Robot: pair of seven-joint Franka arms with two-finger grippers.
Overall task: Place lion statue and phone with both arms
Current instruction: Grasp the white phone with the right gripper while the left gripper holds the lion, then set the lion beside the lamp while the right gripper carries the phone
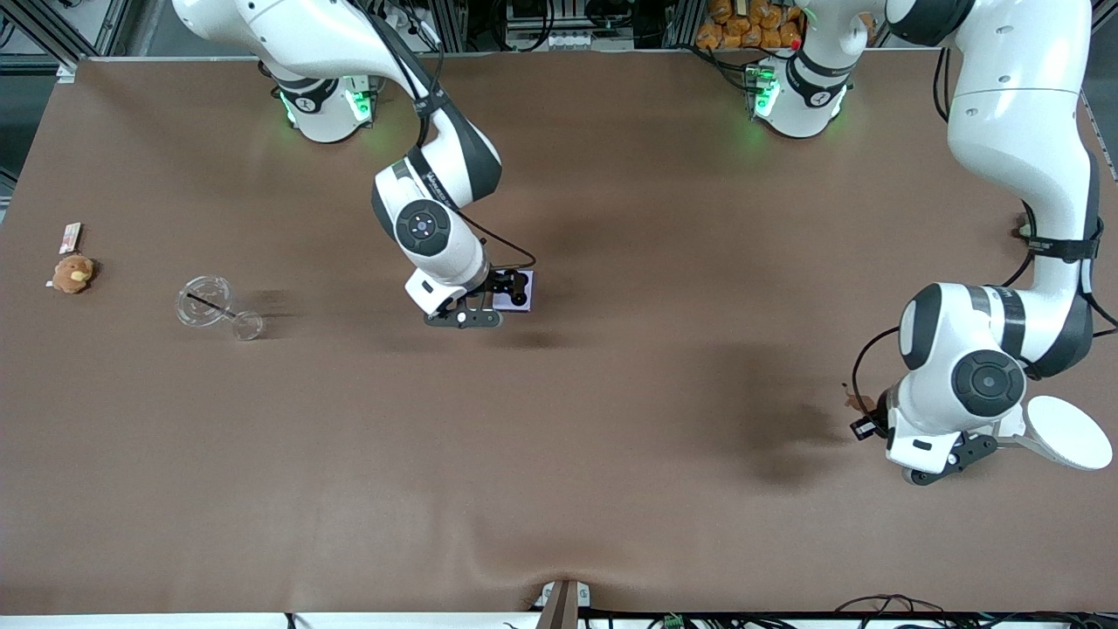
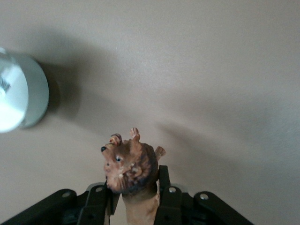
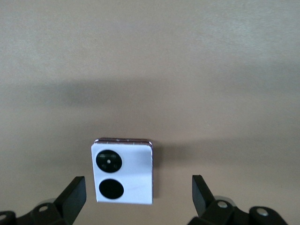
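The phone (image 1: 524, 300) is a pale lavender square with two black circles and lies flat on the brown table near its middle. It also shows in the right wrist view (image 3: 131, 171). My right gripper (image 1: 509, 293) is open over it, and its fingers (image 3: 75, 194) stand apart on either side of the phone without touching it. My left gripper (image 1: 863, 425) is low over the table at the left arm's end. It is shut on the lion statue (image 2: 131, 166), whose orange-brown maned head sticks out past the fingers (image 2: 164, 197). In the front view only a sliver of the lion statue (image 1: 852, 401) shows.
A white round disc (image 1: 1070, 432) lies beside the left gripper and also shows in the left wrist view (image 2: 18, 93). Out on the right arm's side of the table are two clear glass pieces (image 1: 207, 301), a round brown plush toy (image 1: 72, 273) and a small packet (image 1: 70, 237).
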